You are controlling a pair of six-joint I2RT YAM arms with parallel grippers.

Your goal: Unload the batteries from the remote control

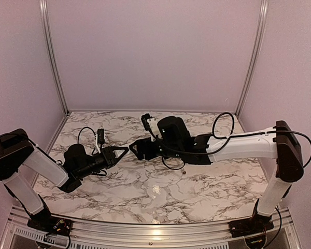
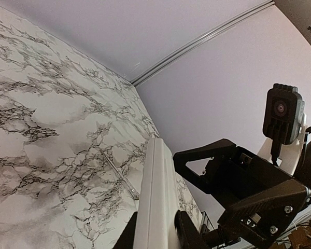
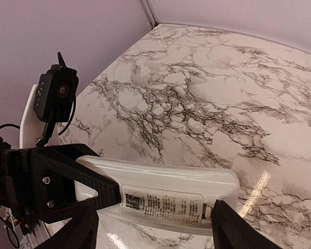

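The left claw [image 1: 117, 153] pinches the remote control [image 3: 166, 193] by one end and holds it clear above the marbled bench [image 1: 160, 194], apparently to offer its labelled back to the right claw [image 1: 138, 149]. That claw hangs spread just beside the free end, gripping nothing. The handset's long axis runs roughly level from the left claw toward the right arm, free end leading. Whether the battery cover is on is hard to tell.

white remote control [image 3: 160, 179], black-printed label [image 3: 163, 203]; white marble table [image 1: 145, 189], grey veins; lilac walls [image 1: 155, 52]
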